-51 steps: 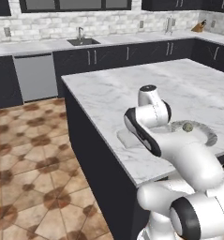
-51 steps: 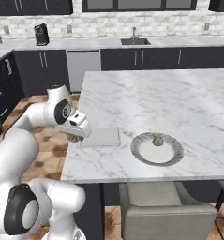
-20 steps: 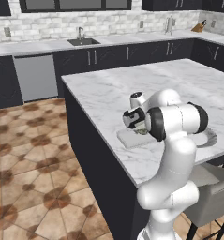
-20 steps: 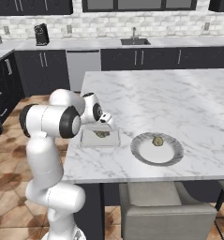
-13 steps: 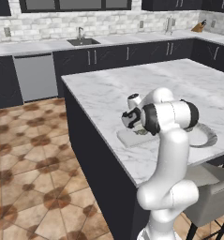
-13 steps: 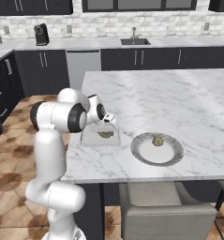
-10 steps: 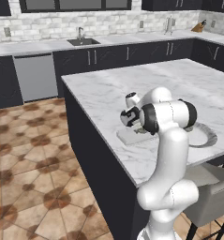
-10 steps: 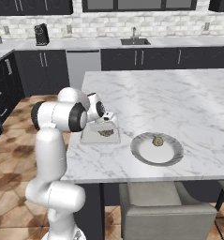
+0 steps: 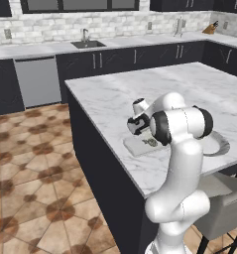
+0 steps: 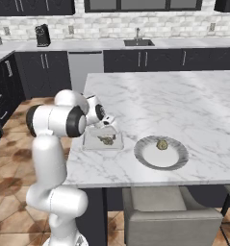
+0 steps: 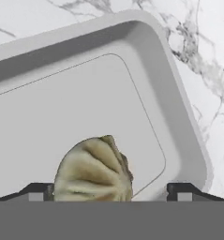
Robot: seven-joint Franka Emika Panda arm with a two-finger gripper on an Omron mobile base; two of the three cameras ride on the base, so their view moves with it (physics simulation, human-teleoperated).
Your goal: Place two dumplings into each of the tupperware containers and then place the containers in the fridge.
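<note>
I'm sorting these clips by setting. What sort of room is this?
A rendered home kitchen, it seems: a marble island holding a tupperware container and a plate, with a sink in the back counter and a coffee maker by the tiled wall.

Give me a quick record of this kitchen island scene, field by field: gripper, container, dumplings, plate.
gripper: gripper low over the tupperware container, jaws apart on either side of a dumpling
tupperware container: tupperware container on the marble island near its edge, left of the plate in the right base view
dumpling in container: dumpling in container resting on the container floor between the fingertips
dumpling on plate: dumpling on plate one, sitting on the plate
plate: plate round, grey-rimmed, beside the container
</note>
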